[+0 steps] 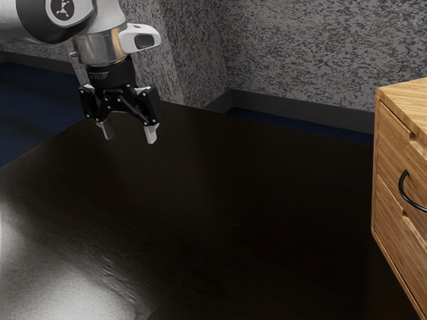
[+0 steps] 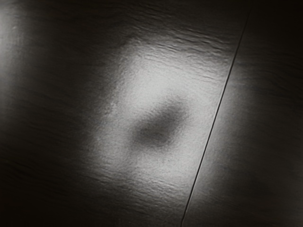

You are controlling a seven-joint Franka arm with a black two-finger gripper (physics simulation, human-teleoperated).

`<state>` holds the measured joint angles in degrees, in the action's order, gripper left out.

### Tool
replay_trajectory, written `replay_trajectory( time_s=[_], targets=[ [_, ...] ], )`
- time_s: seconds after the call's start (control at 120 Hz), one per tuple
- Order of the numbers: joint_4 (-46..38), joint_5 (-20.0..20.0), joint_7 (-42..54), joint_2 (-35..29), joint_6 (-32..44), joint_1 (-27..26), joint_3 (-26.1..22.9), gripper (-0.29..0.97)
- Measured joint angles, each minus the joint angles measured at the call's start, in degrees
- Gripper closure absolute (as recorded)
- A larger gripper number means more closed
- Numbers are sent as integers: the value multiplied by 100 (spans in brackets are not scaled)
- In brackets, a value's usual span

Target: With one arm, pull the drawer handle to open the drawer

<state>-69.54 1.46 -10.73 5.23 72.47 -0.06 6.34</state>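
Hanging in the upper left of the exterior frame, the gripper [image 1: 128, 133] points straight down above the table [image 1: 220, 227], clear of its dark top. Fingers [image 1: 106, 129] are spread apart, with nothing between them. The arm [image 1: 100, 30], white and grey, enters from the upper left corner. A rough grey wall [image 1: 300, 47] runs behind, across the top of the frame.

A light wood cabinet [image 1: 393, 120] stands at the right edge of the frame and is cut off by it. Two drawer fronts [image 1: 389, 143] are stacked on its face, and both look level with it. The handle [image 1: 405, 190] is a thin black loop standing off that face, at mid-height on the right edge. I cannot tell which front carries it. Gripper and handle are well apart, with a wide stretch of table between them.

The wrist view looks down on the table's dark grain. A thin seam [image 2: 215, 118] crosses it beside a pale glare patch [image 2: 142, 80] with a dark blot [image 2: 156, 127] in its middle.
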Motion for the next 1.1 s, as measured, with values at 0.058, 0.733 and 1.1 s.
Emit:
replay_trajectory(
  time_s=[0.058, 0.733, 1.1],
  targets=[
    [0, 6, -7, 0, 1, -6, -1, 0],
    [671, -211, -1350, 575, 470, -620, -801, 0],
    [-50, -476, -2992, 676, 1581, -1060, -755, 0]
  ],
)
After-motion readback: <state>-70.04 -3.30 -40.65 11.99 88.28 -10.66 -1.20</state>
